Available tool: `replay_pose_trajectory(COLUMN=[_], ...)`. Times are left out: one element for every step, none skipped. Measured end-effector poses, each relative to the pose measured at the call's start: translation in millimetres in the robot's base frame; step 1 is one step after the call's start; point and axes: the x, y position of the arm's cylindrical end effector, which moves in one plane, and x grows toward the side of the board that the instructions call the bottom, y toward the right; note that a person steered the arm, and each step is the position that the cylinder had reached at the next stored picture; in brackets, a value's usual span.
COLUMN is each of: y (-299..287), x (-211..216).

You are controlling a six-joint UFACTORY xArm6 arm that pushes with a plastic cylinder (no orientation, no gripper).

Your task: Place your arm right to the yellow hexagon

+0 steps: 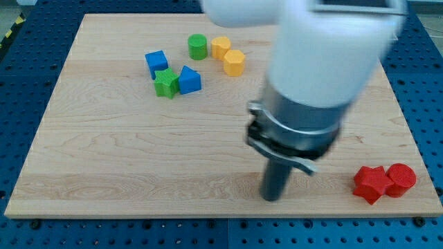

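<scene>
– Locating my tip [272, 197]?
– Set down on the wooden board [104, 159], near the view's bottom edge and a little right of centre, below the large blurred arm body [311, 76].

– Pinching or spreading anything?
– Neither; just a plain dark rod with no jaws, touching no block.

– Placing the yellow hexagon [234, 62]?
– Sitting toward the view's top, left of the arm body, just beside a second yellow block [220, 47] of uncertain shape that lies up and to the left of it.

– Relating my tip to that hexagon?
– Well apart: far below it and somewhat toward the view's right.

– Listing the remaining neighbours?
– Green cylinder [198, 47] just left of the second yellow block. Further left and lower, a cluster of three: blue cube [156, 62] uppermost, green star-like block [165, 83] below it, blue wedge-like block [189, 80] touching the green one on its right.

– Noting anything near the view's bottom right corner?
– Red star-like block [371, 183] pressed against a red cylinder [401, 179], both well to the right of my tip.

– Describing the surroundings?
– Blue perforated table [422, 55] framing the board on all sides.
</scene>
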Motion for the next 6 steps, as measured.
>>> replay_pose_trajectory(y=[-9, 5, 48, 69, 35, -32], x=[-45, -99, -145, -218, -293, -340])
